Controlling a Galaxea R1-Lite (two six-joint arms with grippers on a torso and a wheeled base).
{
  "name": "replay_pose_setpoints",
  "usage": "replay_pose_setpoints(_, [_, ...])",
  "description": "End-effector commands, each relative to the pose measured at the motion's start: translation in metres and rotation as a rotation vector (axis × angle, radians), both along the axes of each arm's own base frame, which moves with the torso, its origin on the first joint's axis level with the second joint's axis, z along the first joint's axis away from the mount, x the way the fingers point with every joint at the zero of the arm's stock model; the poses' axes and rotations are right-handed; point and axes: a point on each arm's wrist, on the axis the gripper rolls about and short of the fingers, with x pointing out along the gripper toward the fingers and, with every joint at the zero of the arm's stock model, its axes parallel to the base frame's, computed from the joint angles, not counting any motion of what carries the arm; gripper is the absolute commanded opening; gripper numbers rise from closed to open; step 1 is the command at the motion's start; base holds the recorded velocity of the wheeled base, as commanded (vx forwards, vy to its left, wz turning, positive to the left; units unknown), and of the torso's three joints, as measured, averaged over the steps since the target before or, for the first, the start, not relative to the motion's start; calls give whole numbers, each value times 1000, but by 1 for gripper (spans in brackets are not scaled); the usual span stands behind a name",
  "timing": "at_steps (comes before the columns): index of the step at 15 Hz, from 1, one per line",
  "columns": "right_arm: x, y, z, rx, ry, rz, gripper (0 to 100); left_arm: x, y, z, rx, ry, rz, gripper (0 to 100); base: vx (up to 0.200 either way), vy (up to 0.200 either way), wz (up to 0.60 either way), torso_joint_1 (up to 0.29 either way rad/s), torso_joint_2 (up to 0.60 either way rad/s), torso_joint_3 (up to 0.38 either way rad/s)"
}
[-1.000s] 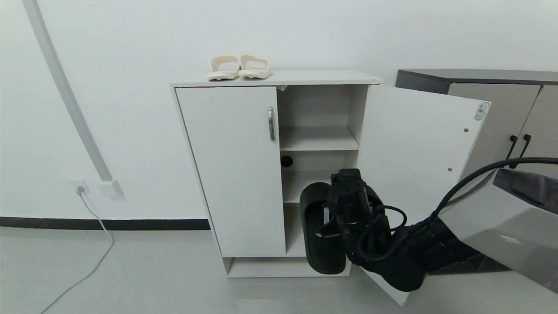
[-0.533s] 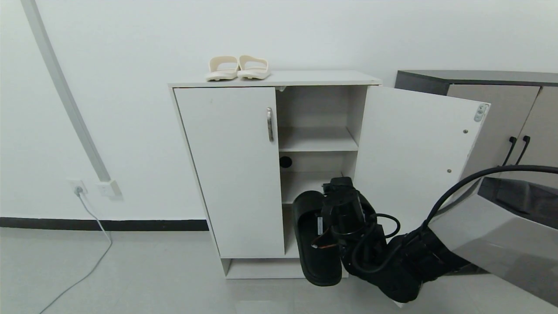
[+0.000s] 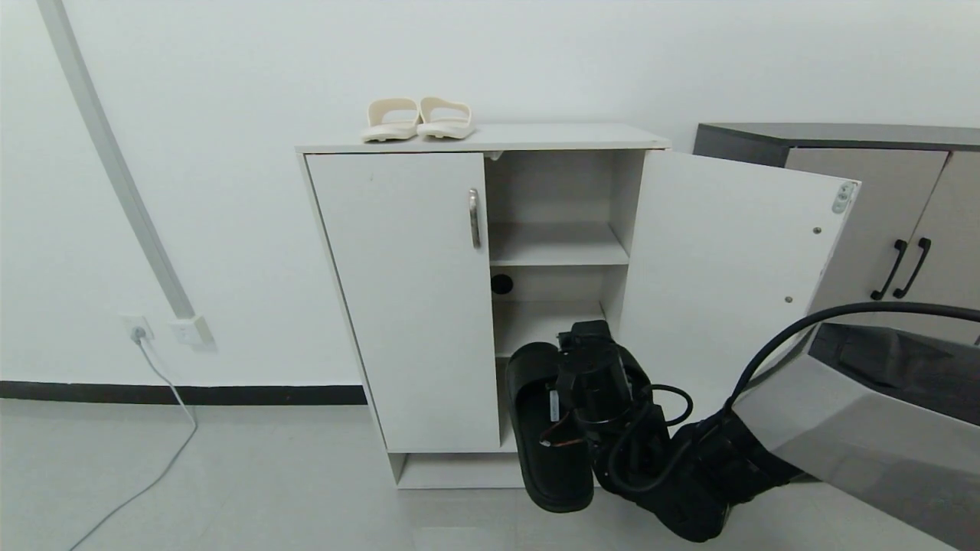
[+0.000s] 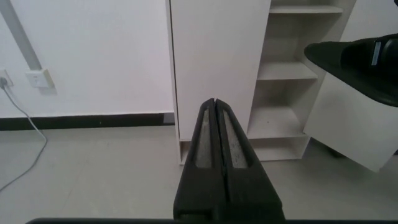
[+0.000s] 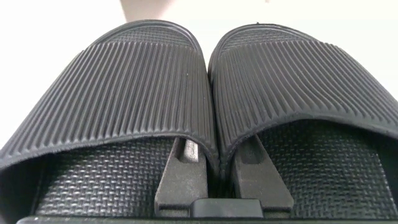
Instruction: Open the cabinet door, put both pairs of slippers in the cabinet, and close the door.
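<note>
Head view: a white cabinet (image 3: 536,138) stands against the wall. Its left door (image 3: 406,298) is shut and its right door (image 3: 727,260) is swung wide. The cream slippers (image 3: 418,119) sit side by side on the cabinet top, toward its left end. The right claw (image 3: 580,353) holds the black slippers (image 3: 547,428) off the floor, toes up. They hang just in front of the lower opening, outside the cabinet.

Left wrist view: the left claw (image 4: 214,109) has its fingers pressed flat together. It is above the floor (image 4: 93,174) and faces the cabinet front.

Right wrist view: the black pair lies side by side, ribbed straps touching. The right claw's fingers (image 5: 180,177) are narrow, pinching the two inner strap edges.
</note>
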Motion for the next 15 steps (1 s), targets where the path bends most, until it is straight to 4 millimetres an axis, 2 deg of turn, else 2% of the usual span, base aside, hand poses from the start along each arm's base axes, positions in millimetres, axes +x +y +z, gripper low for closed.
replay_pose_setpoints(1, [-1, 2, -5, -7, 7, 5, 0, 0, 0, 0, 0, 2, 1, 0, 0, 0, 0, 0, 0, 0])
replay_pose_setpoints(15, [-2, 3, -19, -16, 24, 26, 0, 0, 0, 0, 0, 2, 0, 0, 0, 0, 0, 2, 2, -183])
